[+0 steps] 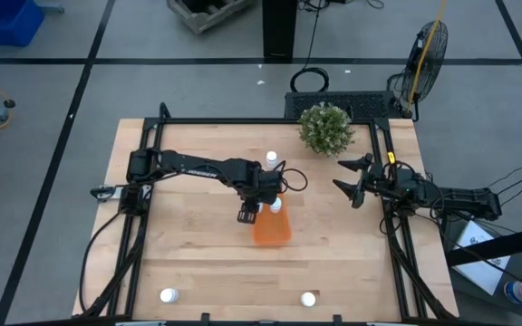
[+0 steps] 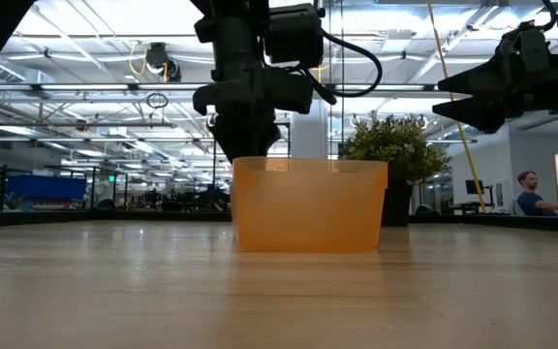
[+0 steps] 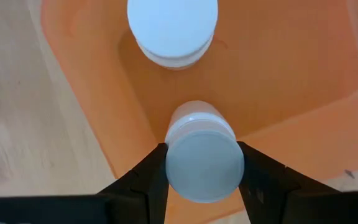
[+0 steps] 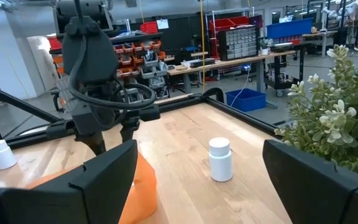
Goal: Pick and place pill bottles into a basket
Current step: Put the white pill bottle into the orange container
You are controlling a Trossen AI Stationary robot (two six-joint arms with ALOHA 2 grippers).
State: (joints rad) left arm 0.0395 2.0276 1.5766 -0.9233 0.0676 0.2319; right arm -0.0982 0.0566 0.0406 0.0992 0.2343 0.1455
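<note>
Left gripper [image 3: 202, 180] pinches a white capped bottle [image 3: 202, 155] over the orange basket [image 3: 291, 74]; right gripper [image 4: 197, 180] spread wide.

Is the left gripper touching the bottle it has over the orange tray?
Touching. In the left wrist view both fingers of the left gripper press against the sides of the held pill bottle, with no gap, above the basket.

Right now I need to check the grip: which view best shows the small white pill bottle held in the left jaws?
The left wrist view: the small white pill bottle sits clamped above the orange plastic tray. The other views mostly hide it.
</note>
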